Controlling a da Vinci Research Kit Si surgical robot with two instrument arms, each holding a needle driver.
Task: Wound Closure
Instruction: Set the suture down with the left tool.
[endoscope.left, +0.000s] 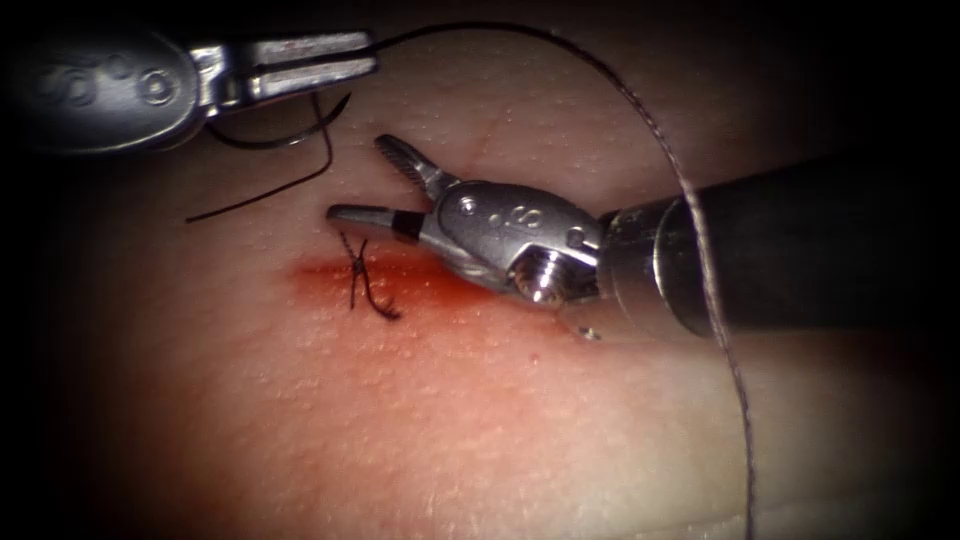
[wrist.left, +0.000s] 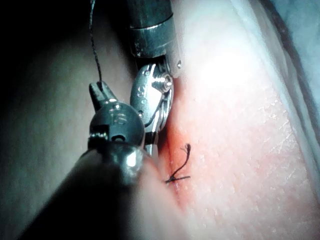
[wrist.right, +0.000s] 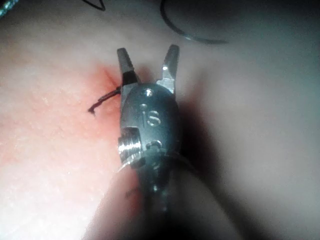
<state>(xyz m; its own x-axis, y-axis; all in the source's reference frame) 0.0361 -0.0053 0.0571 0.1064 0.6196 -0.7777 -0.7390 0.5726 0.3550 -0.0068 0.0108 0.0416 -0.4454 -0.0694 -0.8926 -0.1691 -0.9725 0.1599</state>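
Observation:
My left tool (endoscope.left: 368, 54) is at the upper left, jaws shut on the thread (endoscope.left: 662, 135). From its tip the thread arcs right, crosses the right tool's shaft and runs down off the tissue (endoscope.left: 500, 430). The curved needle (endoscope.left: 285, 140) lies free on the tissue just below the left tool, not in the tissue; a thin thread tail (endoscope.left: 255, 198) trails from it. My right tool (endoscope.left: 355, 178) stands open over the tied knot (endoscope.left: 357, 266), holding nothing. Short cut ends (endoscope.left: 384, 311) stick out of the knot. The same knot (wrist.left: 176, 177) (wrist.right: 104, 98) lies beside the open right jaws (wrist.right: 147, 50).
Red fluid (endoscope.left: 440, 300) stains the tissue around the knot and to its right. The right tool's dark shaft (endoscope.left: 800, 250) crosses the right side low over the tissue. The needle's arc (wrist.right: 192, 34) lies beyond the right jaws.

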